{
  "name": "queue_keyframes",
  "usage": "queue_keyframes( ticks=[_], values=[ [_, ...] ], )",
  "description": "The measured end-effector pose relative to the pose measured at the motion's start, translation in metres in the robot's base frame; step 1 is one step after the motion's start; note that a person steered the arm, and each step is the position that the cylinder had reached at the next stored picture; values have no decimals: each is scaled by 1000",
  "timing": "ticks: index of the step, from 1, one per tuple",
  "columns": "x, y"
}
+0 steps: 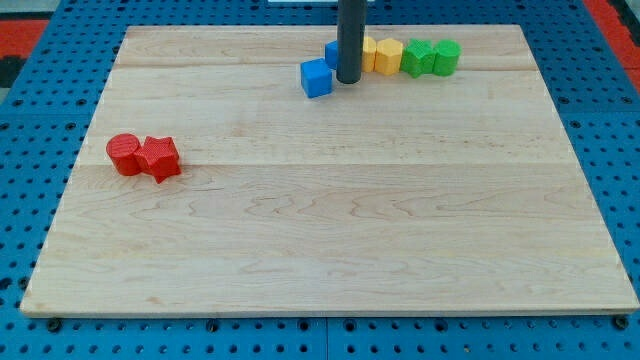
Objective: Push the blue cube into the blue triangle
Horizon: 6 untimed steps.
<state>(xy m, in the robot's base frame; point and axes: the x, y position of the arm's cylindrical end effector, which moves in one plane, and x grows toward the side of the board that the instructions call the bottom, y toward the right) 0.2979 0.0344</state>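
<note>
The blue cube (316, 78) sits near the view's top centre on the wooden board (330, 230). The blue triangle (332, 53) is just above and right of it, mostly hidden behind my rod. My tip (348, 80) rests on the board right beside the cube's right side, below the triangle. I cannot tell whether the tip touches the cube.
Two yellow blocks (381, 55) and two green blocks (430, 57) stand in a row to the right of the rod at the view's top. A red cylinder (124, 153) and a red star-like block (159, 158) sit together at the view's left.
</note>
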Motion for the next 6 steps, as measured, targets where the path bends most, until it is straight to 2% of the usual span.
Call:
queue_keyframes(
  ticks=[2,3,4,6],
  values=[
    [0,-45],
    [3,-43],
    [64,-32],
    [79,-39]
  ],
)
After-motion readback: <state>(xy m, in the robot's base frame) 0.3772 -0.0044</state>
